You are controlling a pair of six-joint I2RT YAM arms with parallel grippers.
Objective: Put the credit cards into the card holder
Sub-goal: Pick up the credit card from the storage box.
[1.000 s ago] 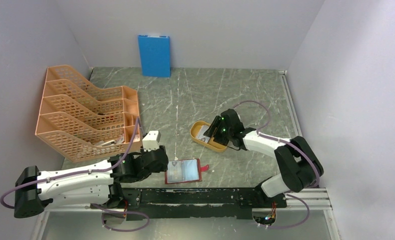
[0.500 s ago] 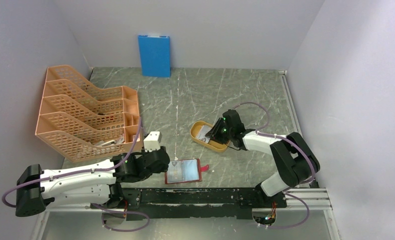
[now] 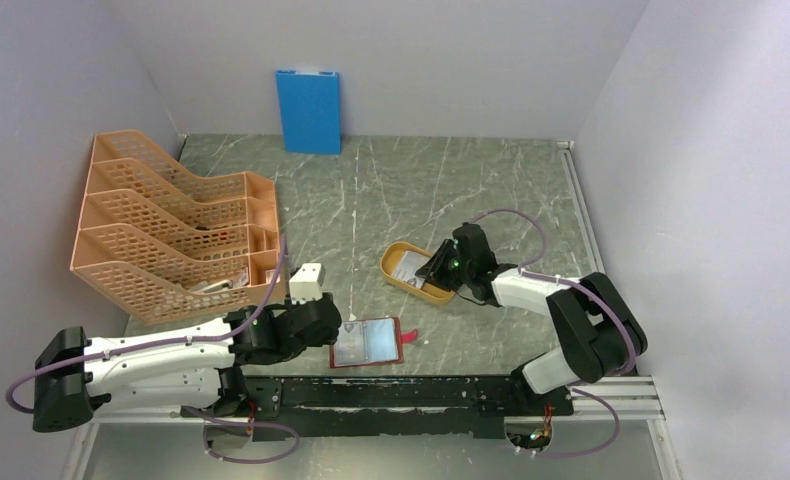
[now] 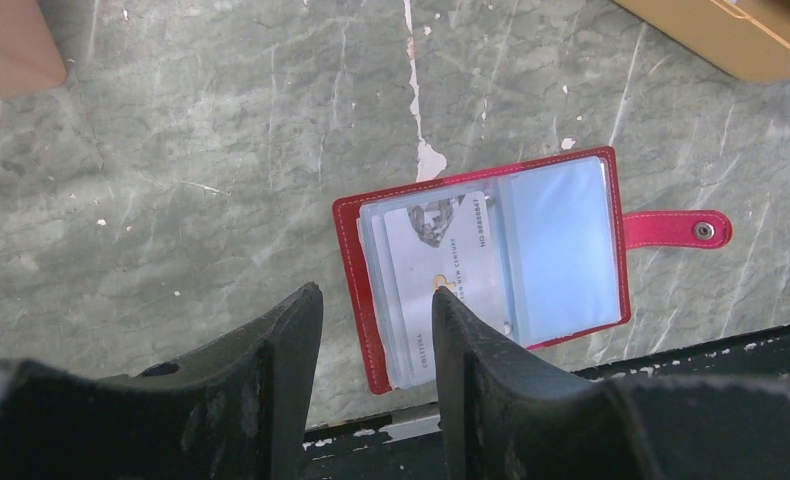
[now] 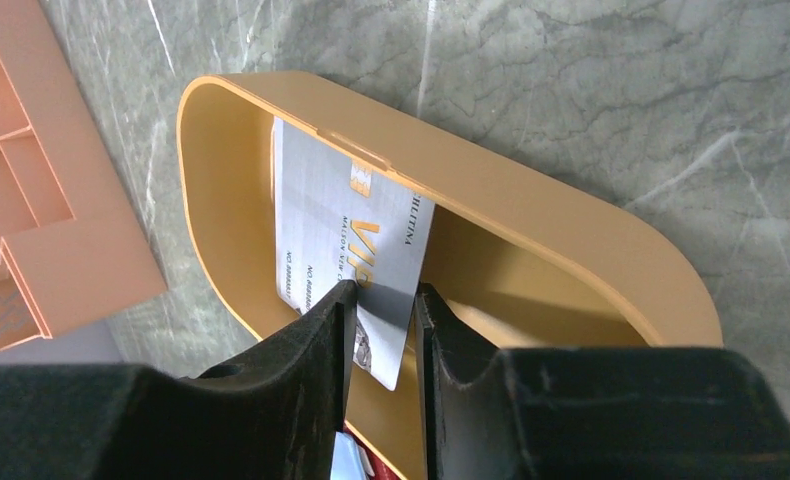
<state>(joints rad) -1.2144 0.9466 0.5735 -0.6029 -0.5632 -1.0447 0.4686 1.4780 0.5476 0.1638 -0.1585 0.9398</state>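
The dark-red card holder (image 4: 371, 300) lies open on the table, snap tab (image 4: 676, 229) to the right, with a pale credit card (image 4: 441, 255) in its clear left pockets. It also shows in the top view (image 3: 368, 342). My left gripper (image 4: 373, 295) is open and empty, its fingers straddling the holder's near-left edge from above. Another white credit card (image 5: 346, 225) leans inside the yellow-orange oval tray (image 5: 531, 200). My right gripper (image 5: 383, 292) reaches into the tray. Its jaws stand a narrow gap apart, with the card's near corner between them.
An orange mesh file rack (image 3: 171, 240) stands at the left, its edge also in the right wrist view (image 5: 51, 230). A blue board (image 3: 309, 110) leans on the back wall. The black rail (image 3: 411, 392) runs along the near edge, just below the card holder.
My right gripper has shifted slightly right and nearer over the tray. The left arm and the card holder have barely moved.
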